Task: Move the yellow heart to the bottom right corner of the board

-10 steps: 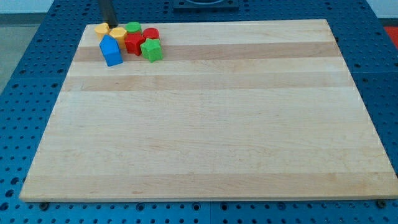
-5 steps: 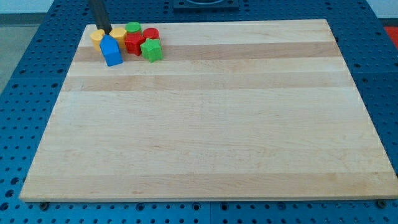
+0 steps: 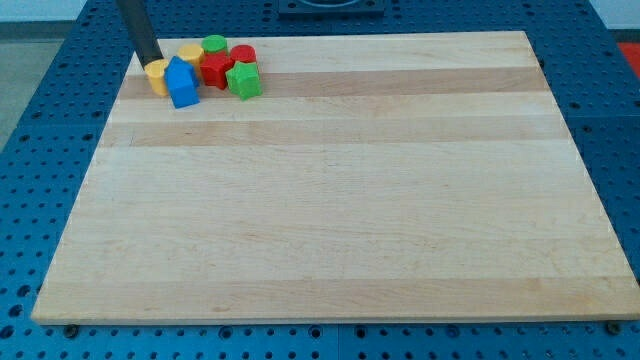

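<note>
Yellow heart [image 3: 157, 75], smooth plastic, touches my tip [image 3: 152, 62] on grained wood board [image 3: 350, 200].

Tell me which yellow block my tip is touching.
The leftmost yellow block, left of the blue block; my tip meets its top edge. The other yellow block sits just behind the blue block.

My tip [image 3: 152, 62] — down, top-left

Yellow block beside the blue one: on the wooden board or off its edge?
On: the yellow block rests on the wooden board, my tip at its top.
</note>
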